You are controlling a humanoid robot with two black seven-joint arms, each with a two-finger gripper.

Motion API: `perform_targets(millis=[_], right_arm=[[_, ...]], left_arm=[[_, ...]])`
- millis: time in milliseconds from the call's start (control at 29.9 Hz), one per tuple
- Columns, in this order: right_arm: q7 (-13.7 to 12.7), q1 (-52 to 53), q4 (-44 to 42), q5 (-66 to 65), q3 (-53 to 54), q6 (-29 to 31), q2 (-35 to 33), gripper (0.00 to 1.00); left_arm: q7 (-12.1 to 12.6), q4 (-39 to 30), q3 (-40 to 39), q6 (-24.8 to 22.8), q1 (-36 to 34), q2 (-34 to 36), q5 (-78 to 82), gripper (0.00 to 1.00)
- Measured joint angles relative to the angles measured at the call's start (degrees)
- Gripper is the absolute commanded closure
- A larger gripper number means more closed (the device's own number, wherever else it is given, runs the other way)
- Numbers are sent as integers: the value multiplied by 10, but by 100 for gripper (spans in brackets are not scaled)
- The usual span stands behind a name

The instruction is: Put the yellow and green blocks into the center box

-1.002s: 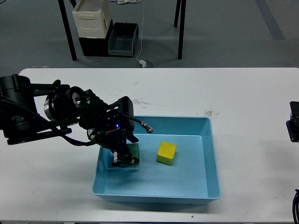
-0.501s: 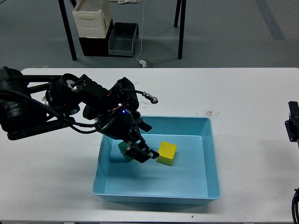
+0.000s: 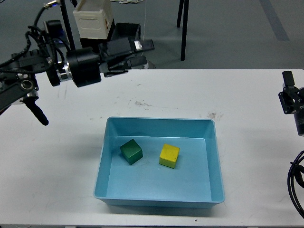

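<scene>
A green block (image 3: 131, 151) and a yellow block (image 3: 169, 156) lie side by side, a little apart, on the floor of the light blue box (image 3: 216, 156) in the middle of the white table (image 3: 247, 95). My left gripper (image 3: 140, 52) is raised high above the table's far edge, well up and back from the box. Its fingers stand apart and hold nothing. My right gripper (image 3: 289, 92) shows small and dark at the right edge, away from the box; its fingers cannot be told apart.
Behind the table on the floor stand a white container (image 3: 93, 19), a black bin (image 3: 124, 40) and dark table legs (image 3: 184, 28). A black cable (image 3: 297, 183) hangs at the right edge.
My left gripper let go of the green block in the box, then rose up and back out of the box. The green block now lies free. The right arm shifted slightly upward.
</scene>
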Motion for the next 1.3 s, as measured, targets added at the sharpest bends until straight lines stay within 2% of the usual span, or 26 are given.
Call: perform_targets(millis=[134,234,334,434,568,768,935,1303], right_arm=[[-37,46,-22,108,5,66,2,0],[-74,82,-53,163,3,100,3,0],[-116,111,-73,184,7,115,4,0],[-139,121,-77,202,9,115,13,0],[-152,123,-77,257,10,114,54,0],[-164,95,-65,360,42,112,100,0],[-169,26,-22,403,100,112,133,0],[-180,-118,14,463,142,131,182,0]], left_arm=[[0,14,-79,0,46,5,-118,0],[1,20,-91,0,66,23,-174,0],[12,28,-92,0,76,35,-189,0],[23,31,-92,0,80,46,-195,0],[42,32,-93,0,84,48,-243,0],[92,25,-96,0,147,44,-527,0],[87,17,-109,0,227,43,-731,0],[75,-101,-183,0,445,-10,-767,0]])
